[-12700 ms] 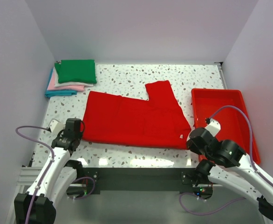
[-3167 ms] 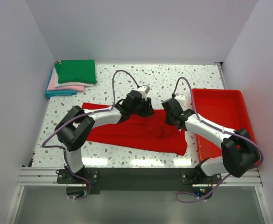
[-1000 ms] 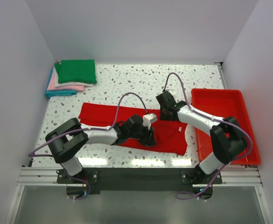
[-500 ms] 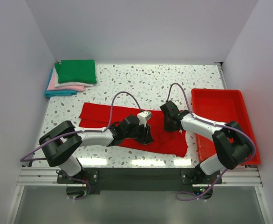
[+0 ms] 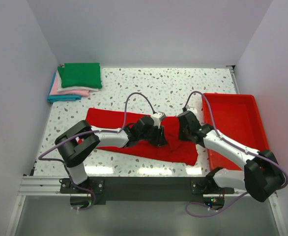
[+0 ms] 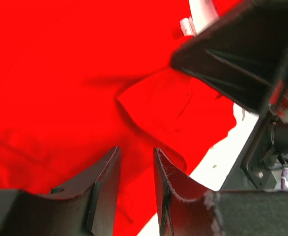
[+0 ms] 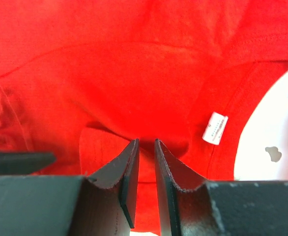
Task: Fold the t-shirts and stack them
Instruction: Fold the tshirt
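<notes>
The red t-shirt (image 5: 114, 120) lies partly folded on the speckled table (image 5: 149, 86), running from left of centre to the tray. My left gripper (image 5: 162, 137) hovers low over its middle; in the left wrist view (image 6: 136, 150) its jaws stand a little apart with flat red cloth (image 6: 60, 73) showing between them. My right gripper (image 5: 183, 133) is just to the right, on the shirt's right part; in the right wrist view (image 7: 144, 141) its jaws are nearly closed, empty, just above a low fold of the shirt (image 7: 134, 64), near the white label (image 7: 215, 128).
A stack of folded t-shirts, green (image 5: 80, 74) on top, then pink (image 5: 72, 91) and blue (image 5: 63, 98), sits at the back left corner. A rigid red tray (image 5: 230, 95) stands at the right edge. My right arm's dark body (image 6: 237, 54) is close to the left gripper.
The left gripper moved far to the right over the shirt. The right gripper moved back and left from the tray's edge onto the shirt's right part. The sleeve now lies folded in.
</notes>
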Controlling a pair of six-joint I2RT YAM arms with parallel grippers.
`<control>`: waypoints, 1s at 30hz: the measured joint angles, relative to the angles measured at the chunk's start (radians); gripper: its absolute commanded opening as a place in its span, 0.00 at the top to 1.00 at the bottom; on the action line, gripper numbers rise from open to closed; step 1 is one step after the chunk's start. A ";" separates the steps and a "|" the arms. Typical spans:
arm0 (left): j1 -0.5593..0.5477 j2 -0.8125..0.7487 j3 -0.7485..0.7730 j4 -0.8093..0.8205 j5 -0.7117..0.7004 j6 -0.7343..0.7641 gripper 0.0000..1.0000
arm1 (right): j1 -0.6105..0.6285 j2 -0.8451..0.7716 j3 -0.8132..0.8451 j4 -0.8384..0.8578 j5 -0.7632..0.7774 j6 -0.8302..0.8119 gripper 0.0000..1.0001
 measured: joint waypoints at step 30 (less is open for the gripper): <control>-0.113 0.142 0.153 0.038 0.153 -0.002 0.62 | 0.000 -0.283 0.021 -0.214 0.134 0.053 0.74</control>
